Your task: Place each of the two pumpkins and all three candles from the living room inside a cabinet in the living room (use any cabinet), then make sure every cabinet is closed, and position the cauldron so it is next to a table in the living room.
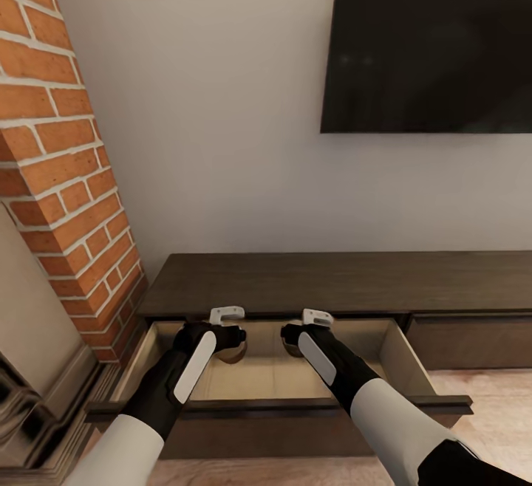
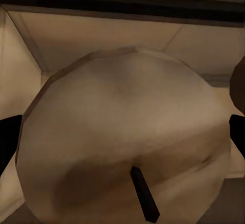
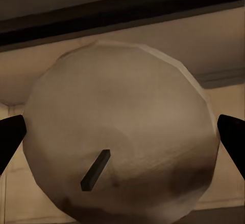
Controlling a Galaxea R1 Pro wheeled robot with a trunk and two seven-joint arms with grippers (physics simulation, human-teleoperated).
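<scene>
While the head view shows the cabinet (image 1: 332, 283) with its drawer (image 1: 414, 364) pulled open, arms hide most of both candles. Left gripper (image 1: 235, 344) pinches left candle (image 2: 122, 137), wick toward 5 o'clock; right gripper (image 1: 294, 340) pinches right candle (image 3: 120, 132), wick toward 7 o'clock, over the drawer.

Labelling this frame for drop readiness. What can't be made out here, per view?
- Head view: both stubby beige candles are mostly hidden behind the left gripper and right gripper, over the open drawer of the long, low dark brown wooden cabinet.
- Left wrist view: the candle blocks the drawer floor; jaw contact is cut off at the edges.
- Right wrist view: likewise, the candle blocks it.
- The wall-mounted black screen is cropped.
</scene>
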